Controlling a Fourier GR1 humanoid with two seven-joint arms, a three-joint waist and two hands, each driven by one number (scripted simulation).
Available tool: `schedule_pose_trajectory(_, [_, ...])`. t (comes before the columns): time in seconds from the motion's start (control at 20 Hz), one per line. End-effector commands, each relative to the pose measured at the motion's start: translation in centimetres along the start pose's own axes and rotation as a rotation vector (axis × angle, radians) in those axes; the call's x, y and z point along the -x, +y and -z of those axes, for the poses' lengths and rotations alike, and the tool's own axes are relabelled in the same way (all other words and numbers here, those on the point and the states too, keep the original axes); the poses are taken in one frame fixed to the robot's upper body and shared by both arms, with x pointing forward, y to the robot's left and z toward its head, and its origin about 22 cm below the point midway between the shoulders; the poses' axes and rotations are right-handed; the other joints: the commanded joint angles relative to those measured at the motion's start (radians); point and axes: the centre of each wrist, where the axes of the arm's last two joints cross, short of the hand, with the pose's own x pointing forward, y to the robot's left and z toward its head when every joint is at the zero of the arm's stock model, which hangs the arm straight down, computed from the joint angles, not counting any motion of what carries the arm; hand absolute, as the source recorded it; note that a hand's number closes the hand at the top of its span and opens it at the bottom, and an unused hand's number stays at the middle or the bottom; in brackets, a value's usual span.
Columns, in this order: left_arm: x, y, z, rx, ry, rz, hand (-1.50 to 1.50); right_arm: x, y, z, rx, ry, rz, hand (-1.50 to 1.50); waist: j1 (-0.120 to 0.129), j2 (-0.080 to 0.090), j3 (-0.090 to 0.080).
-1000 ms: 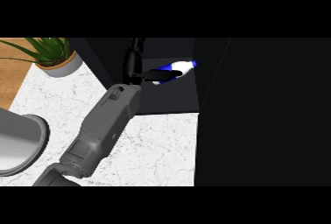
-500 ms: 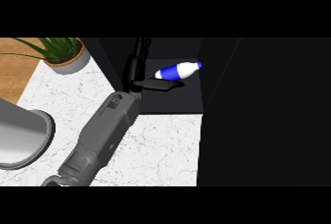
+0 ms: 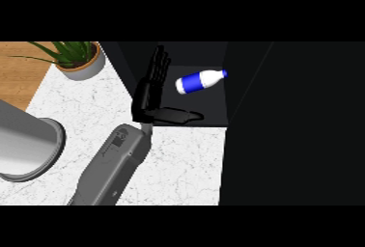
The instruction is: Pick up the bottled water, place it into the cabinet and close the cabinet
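Fingers of our right hand (image 3: pixel 151 91) stand straight and released, thumb stretched out to the side, holding nothing; we see the hand at the mouth of the cabinet (image 3: pixel 206 120), with its grey forearm running back down across the marble counter (image 3: pixel 178 169) toward the lower edge. Just beside the fingertips, apart from them, the bottled water (image 3: pixel 198 81) lies on its side on the cabinet's dark floor, white body with a blue band, cap end pointing toward the right wall of the opening. We judge the placing step done: the bottle is inside and free of our hand. What remains is the closing. The large dark panel (image 3: pixel 292 125) filling the right of the view is most likely the open cabinet door, though we cannot tell its hinge or handle from here. The next move calls for drawing the hand clear of the opening without nudging the bottle, then getting behind that door and swinging it shut. Our left hand does not show. Farther out on the counter, a potted plant (image 3: pixel 77 59) sits toward the far left corner, and a grey round pot (image 3: pixel 25 144) stands at the left edge, both well apart from the work.
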Motion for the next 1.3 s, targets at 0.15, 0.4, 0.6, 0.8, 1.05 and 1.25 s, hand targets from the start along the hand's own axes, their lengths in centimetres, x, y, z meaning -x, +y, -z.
schedule_pose_trajectory(0.15, [-4.6,2.1,-5.4,-0.071,-0.020,-0.042,-1.50,-0.7,0.3,-0.4,-0.016,-0.005,0.005,-1.50,0.002,-0.001,-0.002])
schedule_pose_trajectory(0.4, [-7.4,0.4,-10.7,-0.057,-0.048,-0.093,-1.50,0.2,1.9,0.1,-0.025,-0.025,-0.007,-1.50,-0.007,0.003,-0.003])
schedule_pose_trajectory(0.6, [-9.4,0.5,-14.2,-0.003,-0.016,-0.157,-1.50,-0.3,0.5,0.8,-0.123,0.009,-0.069,-1.50,-0.003,0.004,-0.003])
schedule_pose_trajectory(0.8, [-10.7,1.3,-16.7,-0.017,-0.047,-0.126,-1.50,-1.9,0.5,0.9,-0.236,0.091,-0.137,1.50,-0.002,0.006,-0.004])
schedule_pose_trajectory(1.05, [-14.1,3.4,-19.2,-0.061,-0.060,-0.130,-1.50,-0.8,2.4,0.6,-0.423,0.145,-0.174,1.50,0.005,0.004,-0.004])
schedule_pose_trajectory(1.25, [-14.5,4.4,-21.2,-0.110,-0.107,-0.098,-1.50,-2.3,3.8,0.0,-0.514,0.155,-0.133,1.50,-0.001,0.004,-0.004])
